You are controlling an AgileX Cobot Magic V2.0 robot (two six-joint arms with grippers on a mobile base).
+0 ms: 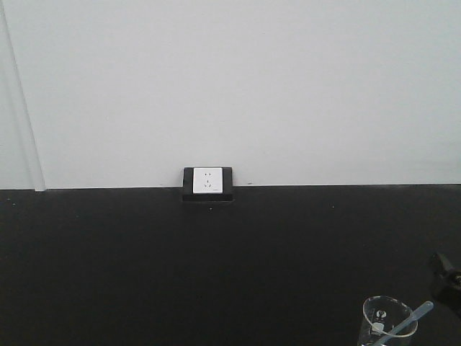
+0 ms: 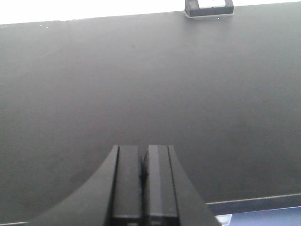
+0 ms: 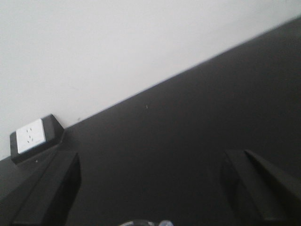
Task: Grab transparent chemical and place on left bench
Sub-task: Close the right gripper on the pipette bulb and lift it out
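Note:
The transparent chemical [image 1: 387, 322], a small clear beaker with a pale-blue-tipped dropper [image 1: 423, 310] leaning in it, stands on the bench [image 1: 144, 274] at the front right. Only its rim [image 3: 141, 223] shows at the bottom edge of the right wrist view. My right gripper [image 3: 150, 160] is open, its black fingers [image 3: 51, 188] spread wide with the rim low between them and not touching it. Part of the right gripper shows in the front view [image 1: 448, 282], just right of the beaker. My left gripper [image 2: 143, 149] is shut and empty over the bench top [image 2: 141, 84].
A white socket in a black frame [image 1: 207, 182] sits at the bench's back edge against the white wall; it also shows in the left wrist view [image 2: 209, 5] and the right wrist view [image 3: 31, 135]. The bench's front edge [image 2: 254, 203] shows below my left gripper.

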